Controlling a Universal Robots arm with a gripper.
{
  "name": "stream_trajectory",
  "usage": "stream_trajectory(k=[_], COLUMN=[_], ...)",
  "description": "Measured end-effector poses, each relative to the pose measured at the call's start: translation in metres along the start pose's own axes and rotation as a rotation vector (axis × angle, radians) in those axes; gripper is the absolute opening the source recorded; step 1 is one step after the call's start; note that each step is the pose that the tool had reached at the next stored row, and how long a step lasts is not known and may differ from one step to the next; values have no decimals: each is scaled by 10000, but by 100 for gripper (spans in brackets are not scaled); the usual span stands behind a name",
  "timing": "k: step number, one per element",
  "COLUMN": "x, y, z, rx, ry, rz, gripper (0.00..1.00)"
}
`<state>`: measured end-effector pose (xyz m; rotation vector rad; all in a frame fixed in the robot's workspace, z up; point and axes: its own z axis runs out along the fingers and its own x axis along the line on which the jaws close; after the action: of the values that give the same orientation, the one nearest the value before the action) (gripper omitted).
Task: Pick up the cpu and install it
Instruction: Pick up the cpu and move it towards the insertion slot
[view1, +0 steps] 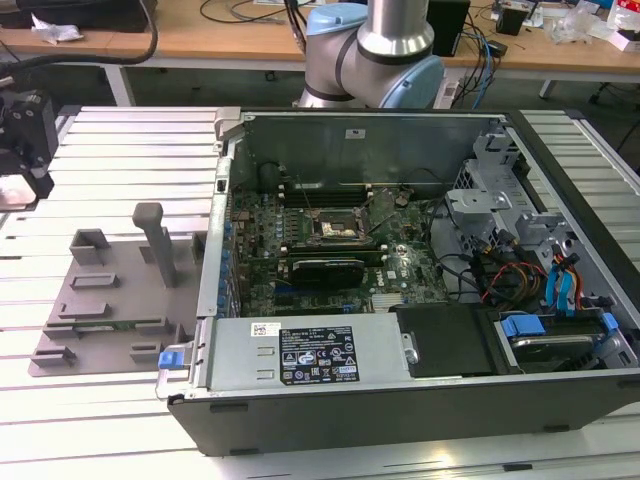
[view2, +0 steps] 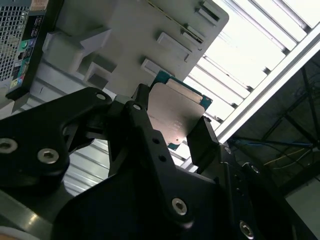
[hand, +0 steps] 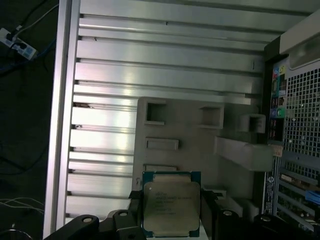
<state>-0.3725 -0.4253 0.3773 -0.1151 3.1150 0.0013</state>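
Jaws clamped on the cpu (hand: 171, 202), one black finger against each of two opposite edges; the pale metal top faces both wrist cameras and the green board edge shows around it. In the second wrist view the gripper (view2: 172, 120) grips the chip the same way, fingers (view2: 201, 137) tight to its sides, chip seated flat between them. Beyond the chip lies the grey fixture plate (hand: 175, 125), with its raised rectangular pockets and upright posts (view1: 152, 240), resting on the slatted aluminium table (view1: 120, 150). The chip sits over the plate's edge region in the first wrist view and looks raised off the plate, not resting in a pocket. In the exterior view the gripper hangs at the far left edge of the frame, above the table and beyond the plate, well apart from the open computer case (view1: 400, 400). Inside the case the dark socket (view1: 335, 228) on the motherboard is uncovered, bracket visible around it. The arm's base (view1: 375, 55) stands behind the case.
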Motion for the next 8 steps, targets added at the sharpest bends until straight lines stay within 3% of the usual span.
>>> stream_trajectory(k=[8], x=[-6], y=[0], z=[-254], rx=[0], ry=[-1], rz=[0], gripper=[55])
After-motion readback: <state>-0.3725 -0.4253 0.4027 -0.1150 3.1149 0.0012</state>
